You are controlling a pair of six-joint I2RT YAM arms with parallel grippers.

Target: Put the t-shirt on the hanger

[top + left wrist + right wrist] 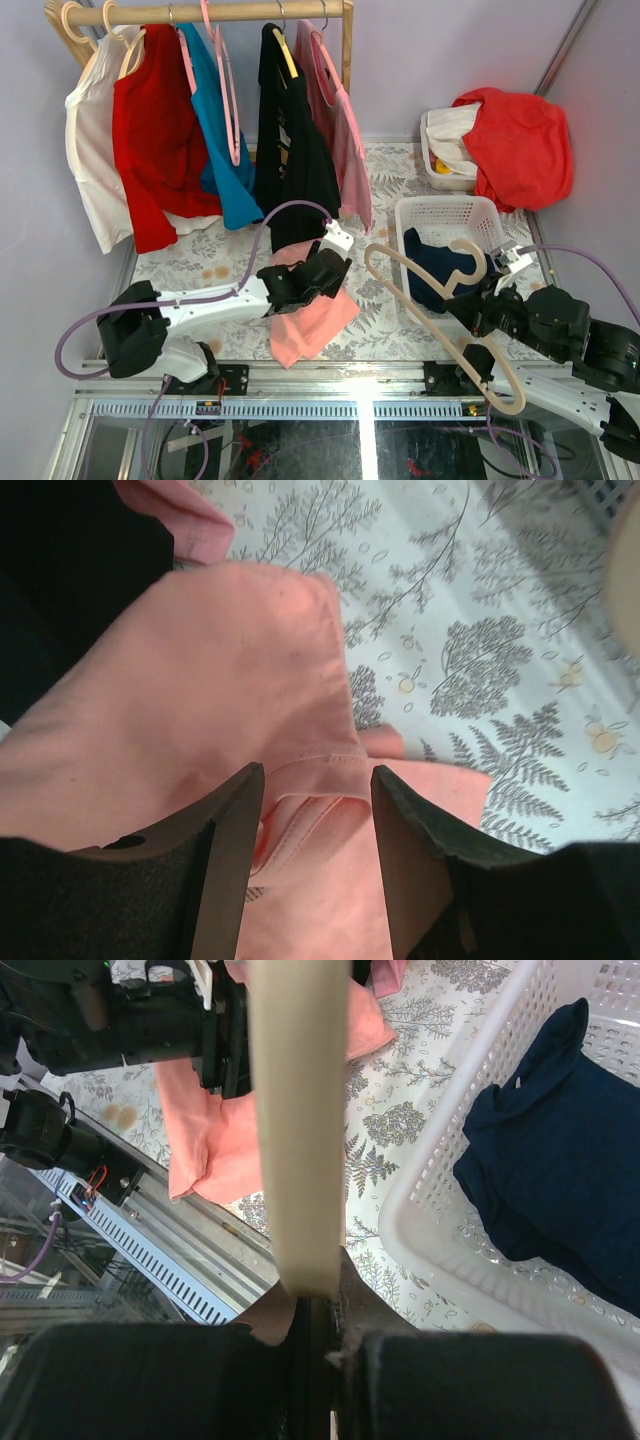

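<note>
Judging by its slack folds, the t-shirt is assessed as light, soft and limp. No shape is kept of its own, so sag and bunching are to be expected wherever it is unsupported. It is found on the fern-print table, centre-left, reaching to the near edge, under and around the left arm's tip. Recommended hold: the neck opening or a shoulder seam, where the doubled, stitched cloth gives thickness. Single-layer body cloth is judged likely to slide out. The hanger is assessed as stiff, light and smooth. It is carried off the table at right, hook uppermost, beside the white basket, and apart from the t-shirt. A hold on one broad arm is judged adequate, though the long free end may swing. The left gripper is seen w/ fingers standing roughly half apart, astride a stitched seam fold. Cloth shows in the gap and lies against the outer side of one finger, but no pinch is visible, so it is recorded as released. The right gripper is clenched on the hanger's arm, which rises straight out from betw. the fingers. Grip appears firm.
</note>
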